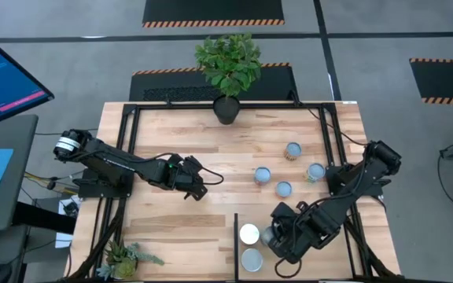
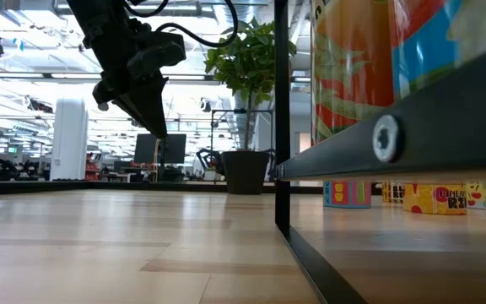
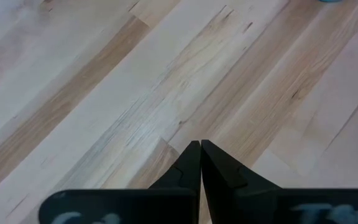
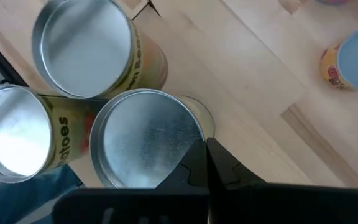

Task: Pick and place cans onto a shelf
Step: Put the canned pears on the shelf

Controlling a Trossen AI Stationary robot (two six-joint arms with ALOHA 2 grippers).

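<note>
Cans: three on the shelf [image 1: 235, 244] at the worktop's [image 1: 163, 236] 5 o'clock corner, white-topped can [image 1: 249, 233], silver can [image 1: 252, 259], third can [image 4: 145, 140] under the right gripper [image 4: 206, 144]; four loose cans [image 1: 285, 189] at 3 o'clock. Plant pot [image 1: 226, 109] at 12 o'clock. Right gripper: jaws closed, empty, above the third can's rim. Left gripper [image 1: 197, 191]: mid-worktop, raised, jaws closed, empty.

In the high view, the right pincer [image 1: 276, 238] covers most of a third can [image 1: 267, 234] beside the two on the shelf [image 1: 305, 267]. The low view crops a near can [image 2: 378, 59] at its top edge, its label unreadable. The left wrist view clips a pale-blue can [image 3: 331, 1] at the frame's edge.
</note>
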